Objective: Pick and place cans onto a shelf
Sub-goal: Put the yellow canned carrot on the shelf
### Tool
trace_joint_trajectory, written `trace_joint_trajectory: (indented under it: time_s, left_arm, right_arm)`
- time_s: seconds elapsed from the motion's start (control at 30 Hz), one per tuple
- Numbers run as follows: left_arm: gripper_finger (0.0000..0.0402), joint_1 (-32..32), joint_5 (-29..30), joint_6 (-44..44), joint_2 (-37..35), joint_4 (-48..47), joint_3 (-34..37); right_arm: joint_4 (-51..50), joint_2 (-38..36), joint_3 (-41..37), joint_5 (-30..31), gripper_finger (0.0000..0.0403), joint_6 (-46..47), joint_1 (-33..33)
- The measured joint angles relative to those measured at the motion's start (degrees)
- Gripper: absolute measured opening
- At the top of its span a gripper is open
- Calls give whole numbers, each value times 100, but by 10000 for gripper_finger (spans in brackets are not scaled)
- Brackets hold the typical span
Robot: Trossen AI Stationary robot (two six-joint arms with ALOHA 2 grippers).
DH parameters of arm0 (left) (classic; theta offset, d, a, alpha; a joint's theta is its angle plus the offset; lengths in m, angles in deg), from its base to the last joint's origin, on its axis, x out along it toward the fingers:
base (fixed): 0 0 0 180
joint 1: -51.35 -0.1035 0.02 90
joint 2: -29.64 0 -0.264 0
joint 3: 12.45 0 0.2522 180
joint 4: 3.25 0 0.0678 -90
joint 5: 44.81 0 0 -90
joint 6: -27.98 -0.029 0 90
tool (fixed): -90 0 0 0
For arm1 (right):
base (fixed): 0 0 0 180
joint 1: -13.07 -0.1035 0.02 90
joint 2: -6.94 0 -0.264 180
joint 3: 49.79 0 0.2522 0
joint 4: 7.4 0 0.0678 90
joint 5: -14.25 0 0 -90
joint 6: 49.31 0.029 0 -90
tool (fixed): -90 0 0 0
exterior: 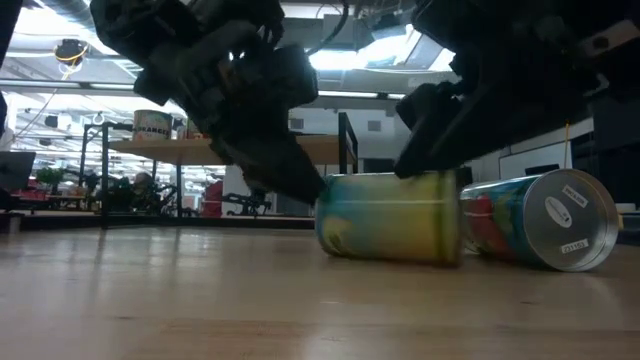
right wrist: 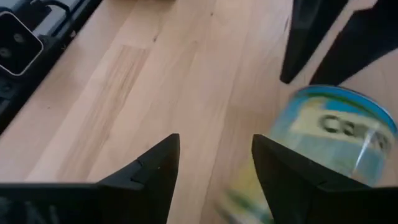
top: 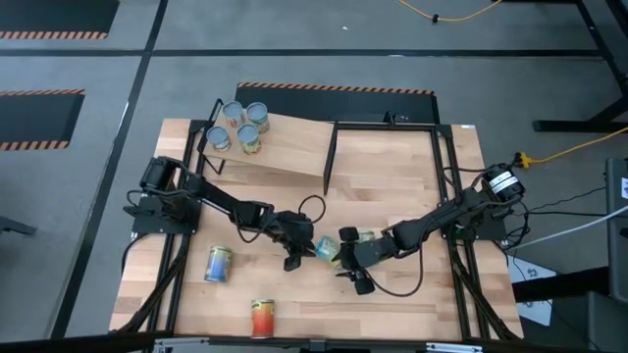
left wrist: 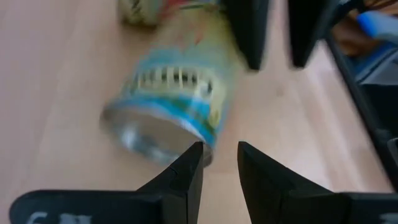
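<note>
1. Both arms meet near the middle of the table [top: 412, 176], toward its front edge, over a yellow-blue can [exterior: 392, 217] lying on its side.
2. The left gripper [top: 294, 257] and right gripper [top: 355, 277] flank it, jaws spread, pinching nothing.
3. Judged step: picking up this can; next, one gripper must close round it squarely.
4. Four cans [top: 238, 126] stand at the shelf's [top: 294, 147] back-left corner.
5. Label writing is unreadable.

Two black cable-draped arms [top: 226, 204]
</note>
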Motion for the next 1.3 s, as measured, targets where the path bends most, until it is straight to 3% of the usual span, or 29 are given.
trace_joint_trajectory:
  time_s: [0.6,0.9,1.0,1.2,1.3]
  left_arm:
    - [92,-2,208,18,-2,130,0]
    - [92,-4,252,18,-2,128,0]
    - [92,7,361,18,-2,125,0]
    - [92,7,367,18,-2,125,0]
    - [92,9,367,18,-4,125,0]
  right_arm:
    - [80,-13,4,7,207,0,0]
    - [-335,-431,9,46,207,-20,-2]
    - [-665,-623,13,437,207,-113,-4]
    - [-1222,-754,13,1890,207,-131,1]
    - [-1336,-754,13,2194,207,-133,4]
